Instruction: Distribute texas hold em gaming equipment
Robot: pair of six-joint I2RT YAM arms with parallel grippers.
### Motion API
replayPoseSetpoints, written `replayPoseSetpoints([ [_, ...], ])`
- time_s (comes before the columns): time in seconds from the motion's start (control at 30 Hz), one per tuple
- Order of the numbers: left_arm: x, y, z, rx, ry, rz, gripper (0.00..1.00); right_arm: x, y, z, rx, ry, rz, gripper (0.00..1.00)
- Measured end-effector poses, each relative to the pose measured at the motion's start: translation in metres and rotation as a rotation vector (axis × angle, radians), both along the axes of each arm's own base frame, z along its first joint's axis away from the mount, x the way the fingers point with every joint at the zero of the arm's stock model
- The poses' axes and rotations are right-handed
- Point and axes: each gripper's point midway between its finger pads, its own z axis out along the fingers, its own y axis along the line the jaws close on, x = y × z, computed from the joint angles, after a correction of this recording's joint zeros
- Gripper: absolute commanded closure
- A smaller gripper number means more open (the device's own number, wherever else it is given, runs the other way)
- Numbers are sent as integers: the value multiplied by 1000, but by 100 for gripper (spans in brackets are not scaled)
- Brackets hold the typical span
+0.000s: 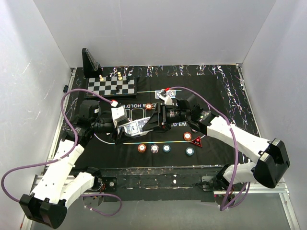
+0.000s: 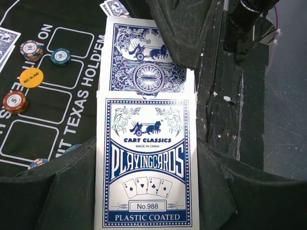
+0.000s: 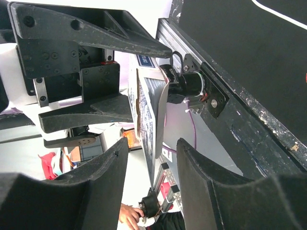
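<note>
My left gripper [image 1: 125, 128] [image 2: 145, 141] is shut on a blue-and-white playing card box [image 2: 145, 167] [image 1: 134, 127], held above the mat. A stack of blue-backed cards [image 2: 144, 62] sticks out of the box's far end. My right gripper [image 1: 152, 120] [image 3: 152, 143] stands open, facing the box, with the edge of the cards [image 3: 149, 115] between its fingers and a gap on each side. On the mat lie an orange chip [image 1: 142, 148], a white-pink chip [image 1: 154, 148], a teal chip [image 1: 166, 148], further chips [image 1: 190, 151] [image 1: 188, 136], a yellow disc [image 2: 31, 77] and a red triangular marker [image 1: 196, 142].
A chessboard [image 1: 112, 86] with pieces sits at the back left of the black mat [image 1: 216, 96], with a black stand [image 1: 90, 63] behind it. White walls enclose the table on three sides. Purple cables loop over both arms.
</note>
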Motion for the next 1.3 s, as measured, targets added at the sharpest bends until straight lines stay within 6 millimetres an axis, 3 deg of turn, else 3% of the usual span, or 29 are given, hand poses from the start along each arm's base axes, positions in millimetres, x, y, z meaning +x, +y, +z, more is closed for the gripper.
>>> replayPoseSetpoints([
  [0.23, -2, 0, 2, -8, -3, -5, 100, 2, -2, -8, -21, 0, -4, 58],
  [0.67, -7, 1, 5, -14, -6, -6, 100, 10, -17, -39, -60, 49, -58, 74],
  [0.97, -11, -1, 11, -41, -3, -13, 100, 12, -28, -14, -9, -13, -97, 73],
  [1.17, -13, -4, 14, -70, 13, -11, 100, 13, -36, -18, -47, -23, -106, 75],
  [1.3, -14, -5, 13, -86, 31, -10, 100, 16, -45, -10, -54, -49, -129, 80],
])
